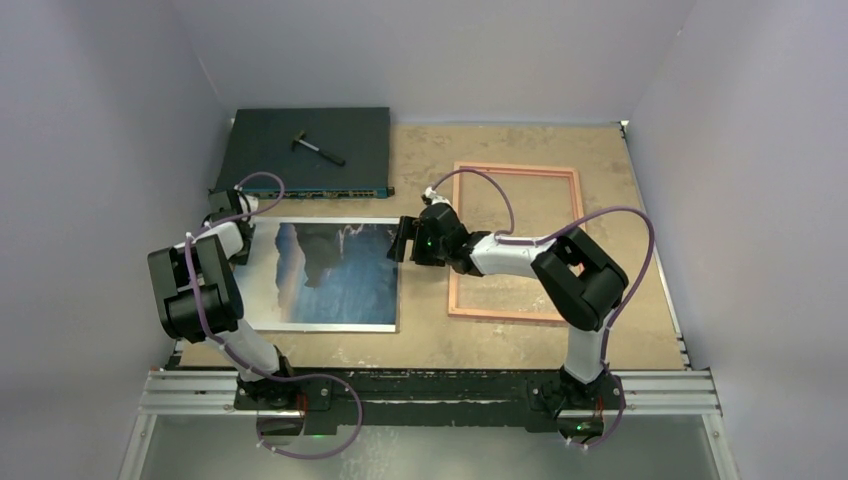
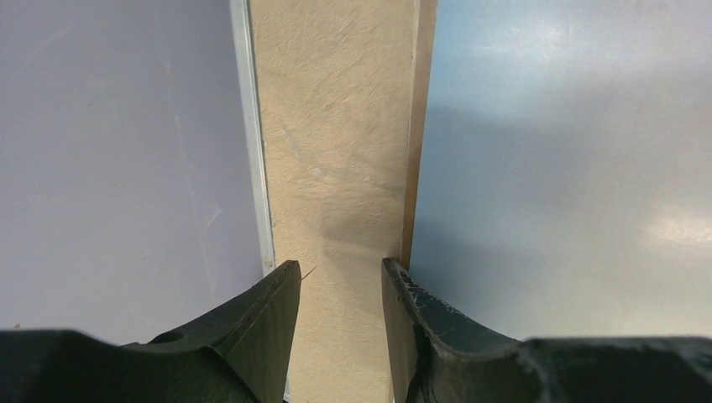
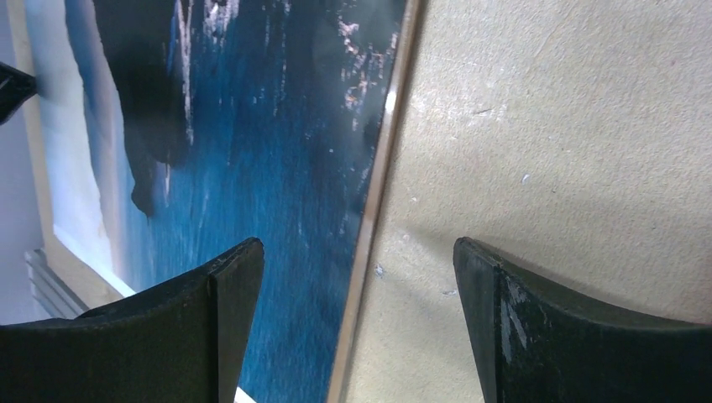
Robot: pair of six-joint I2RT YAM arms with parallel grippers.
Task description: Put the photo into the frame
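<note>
Pickup stage: photo (image 1: 335, 275) laid flat, left of frame (image 1: 515, 167), apart. R gripper (image 3: 357, 252) wide, astride edge nearest frame; L gripper (image 2: 340, 269) half-open at far edge, nothing gripped. Next: edge to be pinched, lifted.

photo (image 1: 335, 285) left on table (image 1: 430, 160) | frame (image 1: 540, 200) right, apart | box (image 1: 290, 165) behind photo

table (image 1: 425, 160): tan | left: photo (image 1: 340, 280) on brown board (image 2: 426, 84) | right: frame (image 1: 517, 167) | far-left: dark box (image 1: 270, 150)

Glossy photo (image 1: 335, 275) on matt, rough tabletop (image 1: 430, 160)
</note>
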